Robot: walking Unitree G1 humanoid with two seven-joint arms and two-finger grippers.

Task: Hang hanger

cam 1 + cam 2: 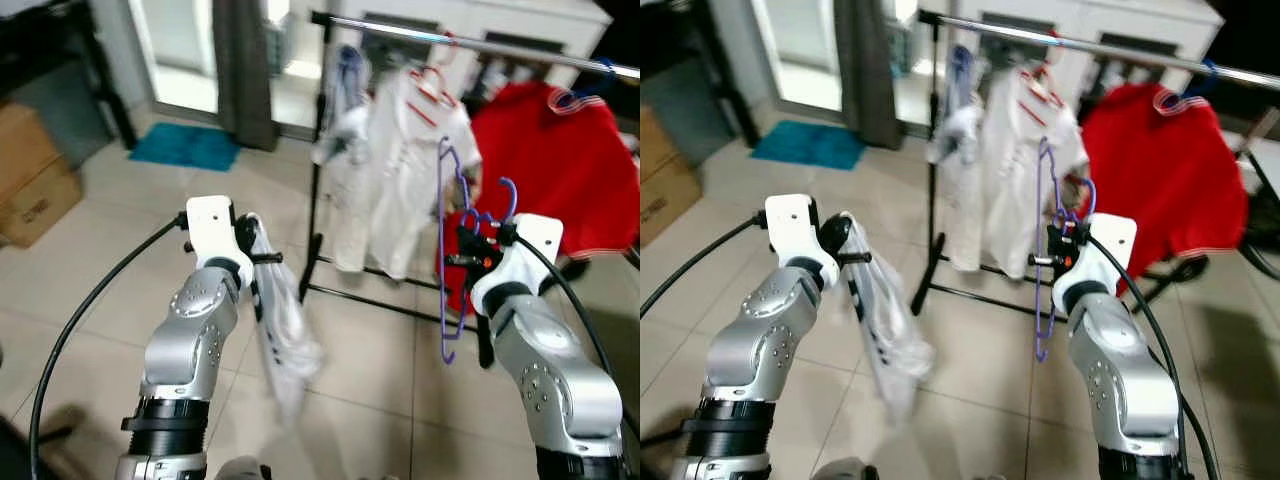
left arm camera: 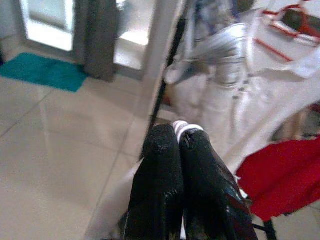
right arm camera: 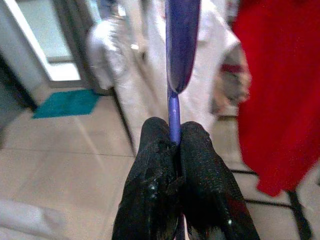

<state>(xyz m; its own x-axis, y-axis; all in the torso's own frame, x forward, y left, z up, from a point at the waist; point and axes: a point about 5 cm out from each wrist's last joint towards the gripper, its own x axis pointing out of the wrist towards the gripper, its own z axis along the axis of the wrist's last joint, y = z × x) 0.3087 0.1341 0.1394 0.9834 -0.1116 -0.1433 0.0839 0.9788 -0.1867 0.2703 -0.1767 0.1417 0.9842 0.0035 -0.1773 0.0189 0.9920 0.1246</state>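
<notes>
While both silver arms reach forward toward the clothes rack [image 1: 480,42], the right gripper [image 3: 173,137] is raised at chest height with its fingers pinched tight on the purple hanger [image 1: 447,250], whose thin bar runs up between the two black pads and stands upright just before the white shirt [image 1: 405,170] and red shirt [image 1: 565,170]. The left gripper [image 2: 179,142] is clamped on a pale garment [image 1: 280,320] that droops below it toward the tiled floor [image 1: 100,250].

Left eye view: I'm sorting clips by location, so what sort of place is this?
Probably a home laundry or drying corner: a clothes rack with a white shirt and red shirt, tiled floor.
</notes>
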